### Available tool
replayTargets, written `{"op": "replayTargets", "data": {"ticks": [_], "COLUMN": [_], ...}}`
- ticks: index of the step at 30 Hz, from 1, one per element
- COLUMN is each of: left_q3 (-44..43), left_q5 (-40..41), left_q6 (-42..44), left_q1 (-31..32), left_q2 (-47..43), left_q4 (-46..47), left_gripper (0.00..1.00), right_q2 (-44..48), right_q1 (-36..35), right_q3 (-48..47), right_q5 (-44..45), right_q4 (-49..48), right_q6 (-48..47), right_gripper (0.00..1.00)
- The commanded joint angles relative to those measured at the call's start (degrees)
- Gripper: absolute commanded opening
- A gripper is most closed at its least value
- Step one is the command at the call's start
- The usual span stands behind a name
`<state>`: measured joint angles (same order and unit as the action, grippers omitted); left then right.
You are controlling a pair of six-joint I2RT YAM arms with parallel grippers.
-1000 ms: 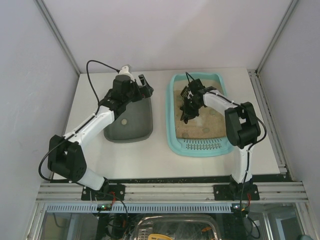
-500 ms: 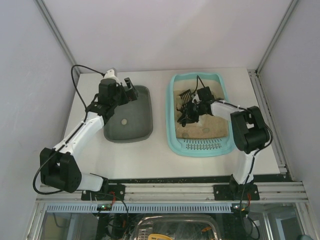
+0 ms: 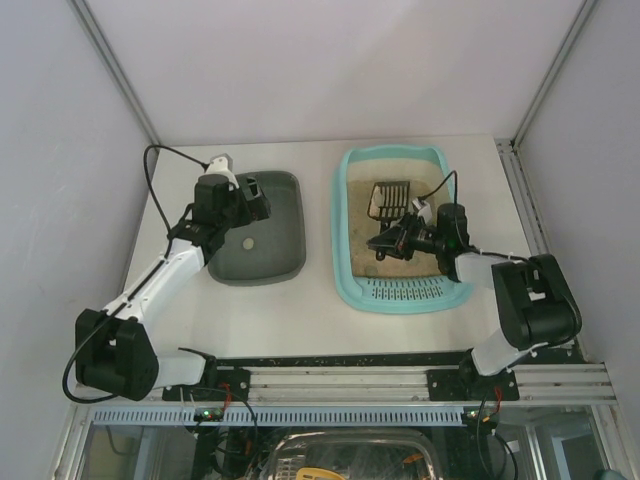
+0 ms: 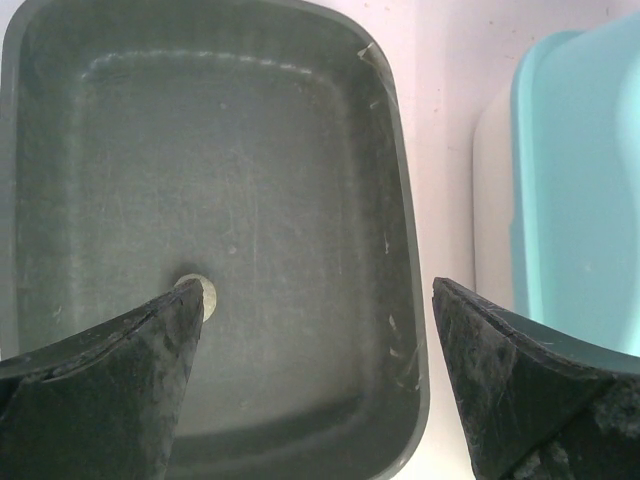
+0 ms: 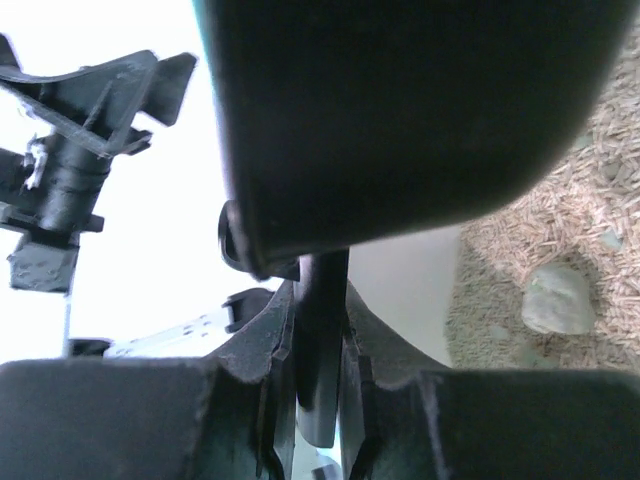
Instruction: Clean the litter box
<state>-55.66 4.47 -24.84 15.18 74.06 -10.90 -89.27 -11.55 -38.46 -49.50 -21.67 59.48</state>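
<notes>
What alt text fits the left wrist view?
Open left gripper hovers over a dark grey-green tray holding one small pale lump. The turquoise litter box shows at the right edge.

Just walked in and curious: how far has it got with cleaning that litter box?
Done: one pale pellet lies in the grey tray. In hand: the right hand grips a black slotted scoop over the sand in the litter box; the left hand hangs open above the grey tray. Left: at least one pale lump on the sand.
</notes>
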Motion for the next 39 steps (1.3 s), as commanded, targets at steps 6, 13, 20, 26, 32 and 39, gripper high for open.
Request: {"op": "replayTargets", "data": {"ticks": [6,13,20,26,32,39], "left_q3": [1.4,1.37,1.45,0.94,1.02,1.1], "left_q5": [0.78,0.94,0.54,0.1,0.21,0.3], "left_q6": [2.14,2.27,2.08,2.76,2.85,3.4], "left_q1": [-0.37,-0.34,-0.35,-0.35,-0.36,-0.36], "left_q2": [-2.7,-2.82,-2.63,-2.6,-3.0,-3.04], "left_q4": [1.84,2.06,2.08,0.63,0.43,0.18], "left_gripper": [1.0,1.0,1.0,1.0,1.0,1.0], "right_q2": [-7.23,-4.17,-5.22,-0.79,-0.72,-6.61], "right_q1": [-0.55,-0.87,1.79,1.79,2.39,6.01], "right_q3": [9.23,10.0,11.6,8.97,6.82,9.32], "right_q5": [-8.49,-9.6,-8.97,-11.1,-15.49,-13.39], "right_q4": [-64.46,-64.34,-60.91,-46.1,-41.55,-59.23], "right_q6": [31.98,29.66,28.78,21.48,20.59,32.77], "right_gripper": [0.0,0.0,0.0,0.0,0.0,0.0]}}
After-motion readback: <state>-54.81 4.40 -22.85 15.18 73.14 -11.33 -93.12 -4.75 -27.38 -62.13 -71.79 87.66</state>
